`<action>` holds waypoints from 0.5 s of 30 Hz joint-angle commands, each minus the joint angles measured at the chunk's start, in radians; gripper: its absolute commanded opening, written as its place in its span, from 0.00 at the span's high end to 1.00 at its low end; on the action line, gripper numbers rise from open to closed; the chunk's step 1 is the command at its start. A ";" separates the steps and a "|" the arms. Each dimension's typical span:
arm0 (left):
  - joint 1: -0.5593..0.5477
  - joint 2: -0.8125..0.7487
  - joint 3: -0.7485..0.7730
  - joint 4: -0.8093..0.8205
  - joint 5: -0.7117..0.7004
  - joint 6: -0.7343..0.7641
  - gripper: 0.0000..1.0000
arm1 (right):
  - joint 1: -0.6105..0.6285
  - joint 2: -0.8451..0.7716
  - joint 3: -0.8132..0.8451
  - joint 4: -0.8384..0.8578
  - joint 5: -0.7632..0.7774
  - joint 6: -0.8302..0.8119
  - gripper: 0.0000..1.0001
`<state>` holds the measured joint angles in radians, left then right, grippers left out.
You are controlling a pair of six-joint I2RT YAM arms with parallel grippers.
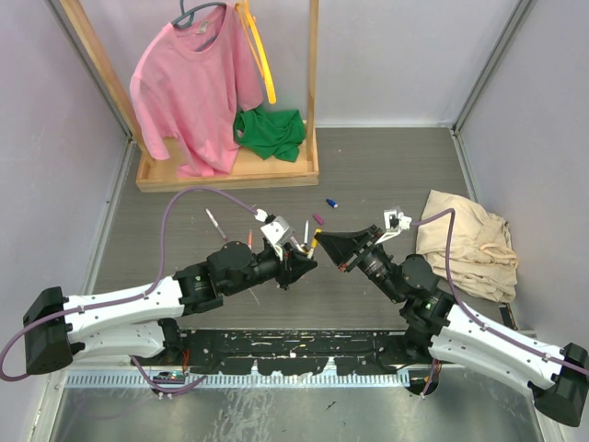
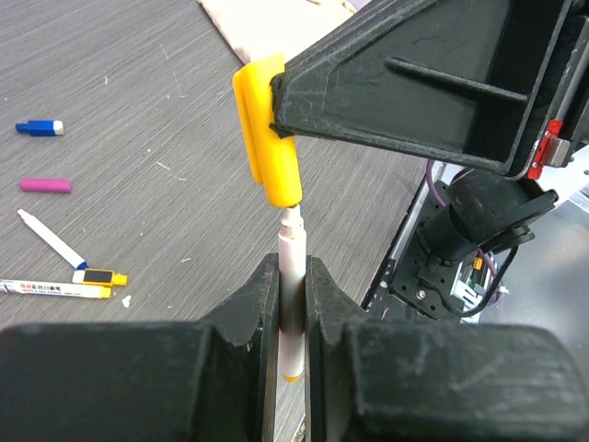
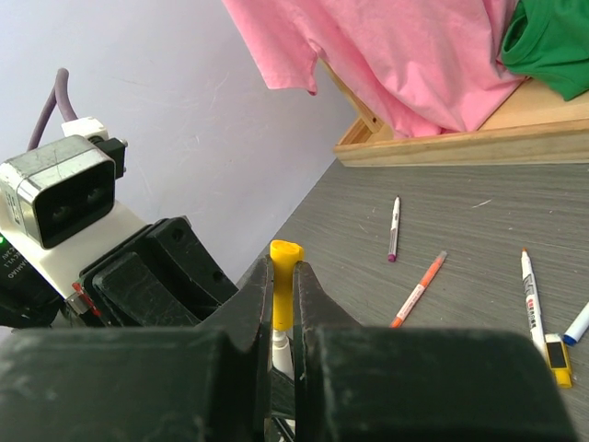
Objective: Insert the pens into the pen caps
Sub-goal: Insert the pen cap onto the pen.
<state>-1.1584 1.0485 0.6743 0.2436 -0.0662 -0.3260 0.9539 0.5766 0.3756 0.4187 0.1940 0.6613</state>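
My left gripper point(image 2: 293, 267) is shut on a white-barrelled pen point(image 2: 292, 241) with a yellow end, held upright. The right gripper point(image 3: 283, 267) is shut on a yellow pen cap point(image 3: 284, 285). In the left wrist view the pen's tip sits at the open mouth of the yellow cap point(image 2: 267, 138). Both grippers meet mid-table point(image 1: 313, 244). On the table lie a blue cap point(image 2: 40, 127), a magenta cap point(image 2: 46, 185), a blue-ended pen point(image 2: 51, 239) and a yellow-marked pen point(image 2: 55, 289). A magenta-tipped pen point(image 3: 394, 227) and an orange pen point(image 3: 420, 288) lie further off.
A wooden rack point(image 1: 230, 170) at the back holds a pink shirt point(image 1: 198, 83) and a green cloth point(image 1: 270, 132). A beige cloth point(image 1: 469, 239) lies at the right. Grey walls close in both sides.
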 commanded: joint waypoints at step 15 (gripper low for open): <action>0.002 -0.028 0.008 0.089 -0.027 -0.007 1.00 | 0.005 -0.032 -0.085 0.063 -0.077 0.012 1.00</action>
<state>-1.1584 1.0485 0.6739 0.2367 -0.0742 -0.3283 0.9539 0.5625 0.3283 0.4454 0.1501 0.6769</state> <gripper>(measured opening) 0.118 0.102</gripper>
